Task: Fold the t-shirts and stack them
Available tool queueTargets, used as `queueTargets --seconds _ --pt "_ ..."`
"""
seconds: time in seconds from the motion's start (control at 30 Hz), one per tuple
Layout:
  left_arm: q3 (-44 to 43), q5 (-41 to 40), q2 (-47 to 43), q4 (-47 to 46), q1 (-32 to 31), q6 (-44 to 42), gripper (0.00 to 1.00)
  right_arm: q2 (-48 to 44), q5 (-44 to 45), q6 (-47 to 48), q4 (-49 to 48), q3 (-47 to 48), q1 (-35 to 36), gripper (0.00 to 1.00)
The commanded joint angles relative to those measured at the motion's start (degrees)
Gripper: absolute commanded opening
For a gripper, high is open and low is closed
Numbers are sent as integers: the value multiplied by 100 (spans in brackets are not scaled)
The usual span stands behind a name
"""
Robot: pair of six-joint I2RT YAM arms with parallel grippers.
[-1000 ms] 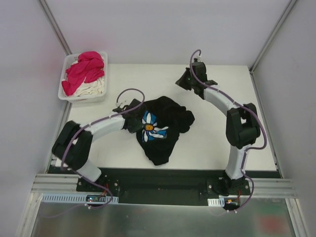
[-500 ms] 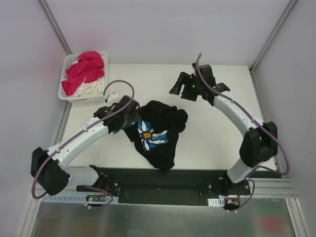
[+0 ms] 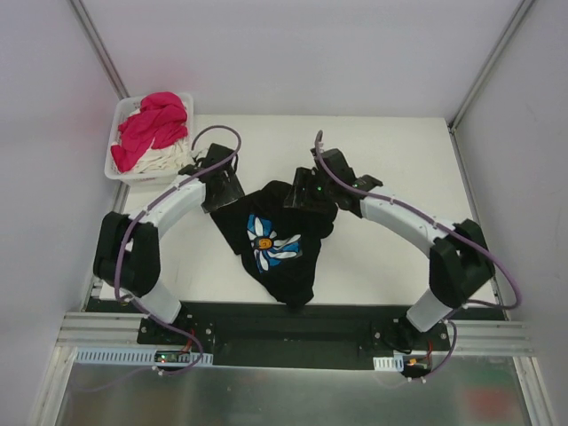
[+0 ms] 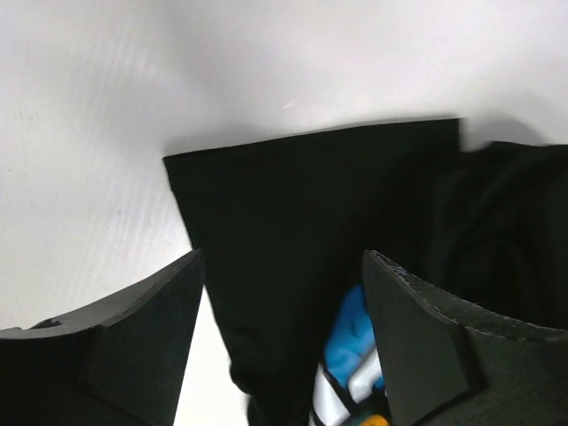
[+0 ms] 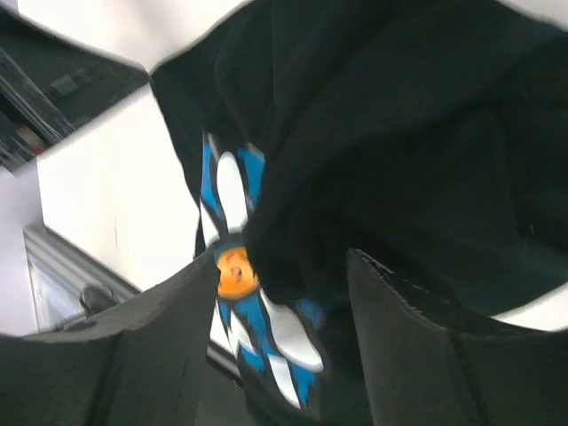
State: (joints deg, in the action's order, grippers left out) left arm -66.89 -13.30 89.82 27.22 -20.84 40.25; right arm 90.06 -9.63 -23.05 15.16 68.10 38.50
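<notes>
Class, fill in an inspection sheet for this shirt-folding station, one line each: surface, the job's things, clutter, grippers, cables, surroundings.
Surface: white table, bare apart from one shirt and the basket.
Job's things: black t-shirt crumpled mid-table, unfolded, daisy print up; pink t-shirt and cream t-shirt heaped in the basket at the far left corner.
Clutter: nothing seen.
Grippers: left gripper open over the shirt's far left edge; right gripper open over its bunched far right side.
Cables: purple cables loop off both arms, clear of the cloth.
Surroundings: white walls on three sides; metal rail at the near edge.
</notes>
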Motion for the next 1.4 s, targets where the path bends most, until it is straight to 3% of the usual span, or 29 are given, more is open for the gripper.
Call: queueTargets --seconds 0.0,0.07,0.27,0.37,0.47,0.5,0.6,0.63,0.73,0.9,1.1,1.23,1.37 --pt "185 214 500 55 115 264 70 845 426 -16 -391 967 61 59" --pt "281 232 615 46 115 334 70 1283 584 46 -234 1414 87 58" --pt "659 -85 879 81 185 580 70 1787 778 28 374 1997 114 42" --pt "765 -111 993 73 229 782 63 1813 927 133 479 2146 96 33" --pt "800 -15 1099 64 256 940 51 1822 919 186 664 2366 52 6" --pt "809 -32 1108 64 256 976 48 1805 1102 204 707 2418 17 1" --pt "862 -102 1082 3 273 1116 29 1673 1226 396 778 2673 -70 1" --pt "880 -155 1073 -59 300 1143 15 1646 1235 450 804 2830 -106 1" --pt "959 -182 941 -77 396 1257 0 1506 1139 643 901 3069 -360 1" --pt "1459 -357 -241 72 607 1362 0 1277 1174 1004 1086 3535 -921 1" --pt "1917 -893 -1808 1011 844 1942 0 1233 1148 1224 1112 3676 -1949 1" --pt "2092 -990 -2109 1171 924 1987 0 1390 595 1443 963 3868 -2531 1" --pt "1674 -1279 -2162 1066 950 1244 0 1479 -380 2040 962 4404 -2690 1"
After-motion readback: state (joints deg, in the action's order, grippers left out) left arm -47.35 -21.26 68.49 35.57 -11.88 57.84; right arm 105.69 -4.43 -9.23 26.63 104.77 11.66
